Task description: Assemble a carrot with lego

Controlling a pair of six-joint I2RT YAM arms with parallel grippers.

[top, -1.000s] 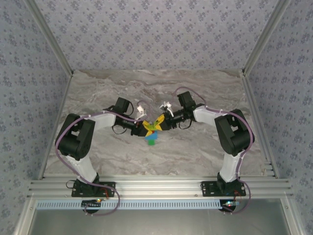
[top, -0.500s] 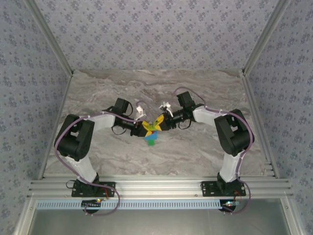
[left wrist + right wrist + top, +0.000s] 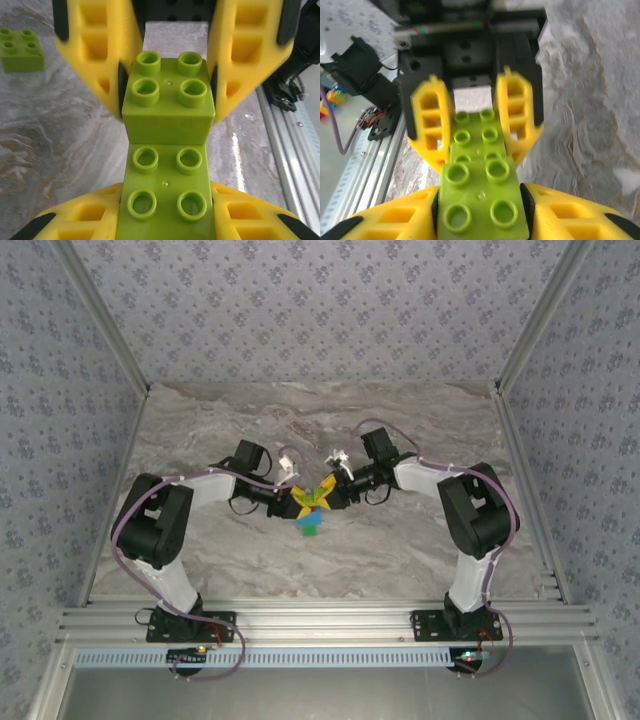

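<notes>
Across the marble table (image 3: 200,440), bare room out to the railed edges on every side. At mid-table, both arms bent inward, tips almost meeting. Left claw (image 3: 301,502) clamped on the long lime piece of the carrot (image 3: 312,516) (blue and green parts trailing toward the near edge). Right claw (image 3: 327,496) letting go of the lime brick (image 3: 167,102) seated on one end of that piece. Alone on the marble, a spare brick (image 3: 20,49), well apart from the fingers.

A grey marbled table (image 3: 420,540) bears a loose lime-green four-stud brick (image 3: 20,47), flat and studs up, well apart from the metal edge rail (image 3: 282,140)
</notes>
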